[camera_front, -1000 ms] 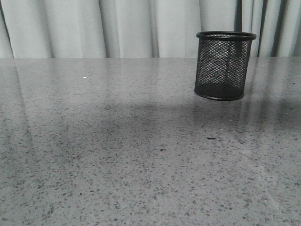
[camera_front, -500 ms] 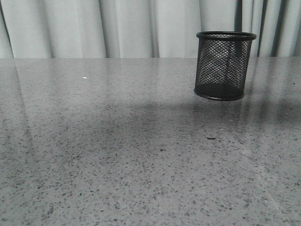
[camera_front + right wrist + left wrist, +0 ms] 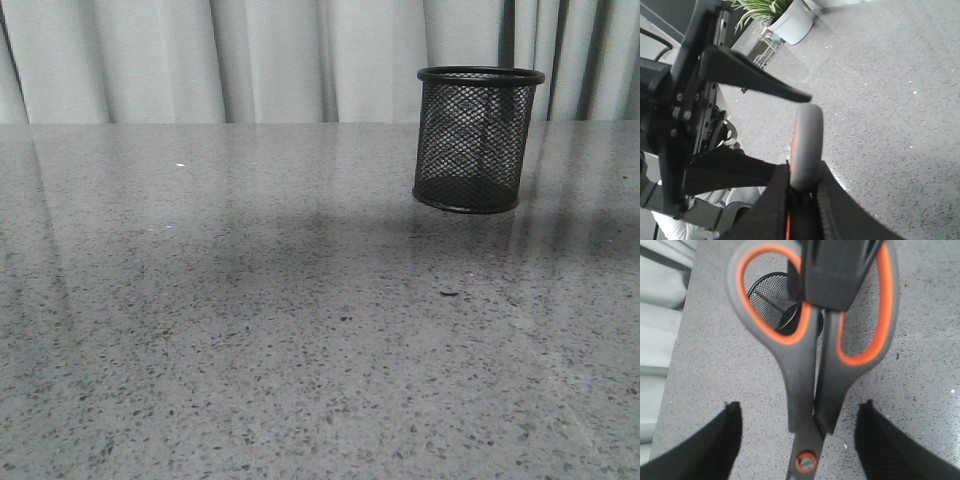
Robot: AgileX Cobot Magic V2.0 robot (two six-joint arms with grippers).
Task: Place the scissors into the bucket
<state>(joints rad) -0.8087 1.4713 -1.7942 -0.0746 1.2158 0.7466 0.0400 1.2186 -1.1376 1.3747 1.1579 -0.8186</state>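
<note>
The scissors (image 3: 807,375), dark grey handles lined with orange, hang in the air above the table. My right gripper (image 3: 805,175) is shut on one handle loop (image 3: 807,145); its black fingers (image 3: 832,270) cross the loops in the left wrist view. My left gripper (image 3: 799,407) is open, its fingers (image 3: 710,445) wide on either side of the scissors' shank and not touching it. The bucket (image 3: 478,138), a black wire-mesh cup, stands upright at the table's back right and shows through one handle loop (image 3: 770,295). No arm appears in the front view.
The grey speckled table (image 3: 250,330) ends at a pale curtain (image 3: 280,60) behind the bucket. A potted plant (image 3: 790,17) stands on the table near its edge in the right wrist view.
</note>
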